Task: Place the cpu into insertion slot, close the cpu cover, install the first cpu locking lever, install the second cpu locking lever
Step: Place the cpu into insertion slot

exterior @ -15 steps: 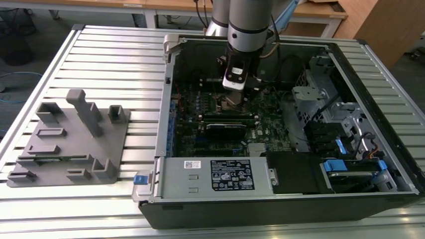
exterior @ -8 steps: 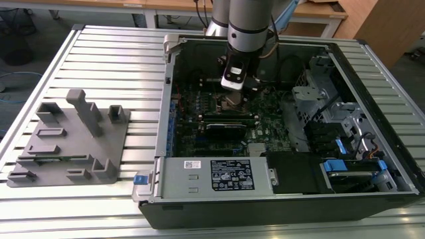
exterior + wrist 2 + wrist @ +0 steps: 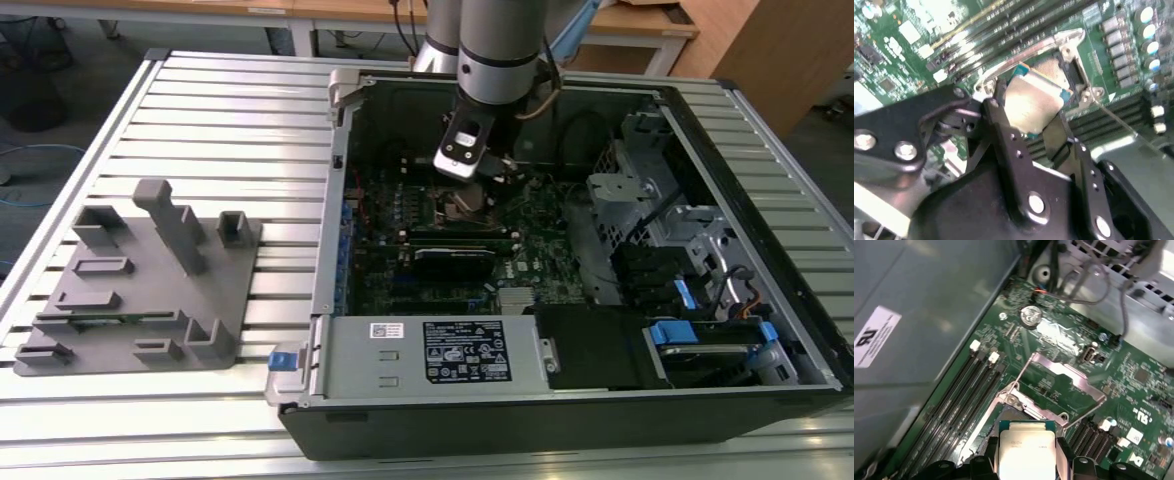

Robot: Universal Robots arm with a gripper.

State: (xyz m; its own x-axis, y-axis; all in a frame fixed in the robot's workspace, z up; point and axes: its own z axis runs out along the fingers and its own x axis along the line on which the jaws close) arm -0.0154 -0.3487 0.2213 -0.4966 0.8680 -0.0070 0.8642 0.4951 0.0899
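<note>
Inspection of the work cell, current state.

The arm is reaching down into the open computer case, which is lying on its side on the slatted table. In the exterior view the gripper is hanging over the green motherboard, toward the far end of the case. The white-labelled power-supply box is sitting at the near end. A grey fixture tray is resting on the table, well apart from the case on the exterior view's left.

In both wrist views the gripper is clamping the cpu by two opposite edges, one black finger on each side. The fingers are narrowed to the width of the chip. The pale metal face of the cpu is showing, and in the second wrist view the chip is sitting tilted.

The cpu is hanging directly at the insertion slot, overlapping part of its dark centre. Whether it is touching the slot cannot be determined.

The cpu cover is lying swung open, away from the slot, with green board showing through its cut-out. A thin wire lever is angling away from a corner of the slot.

The long memory slots are running just beside the insertion slot. A coin battery is sitting beyond the open cover.
</note>
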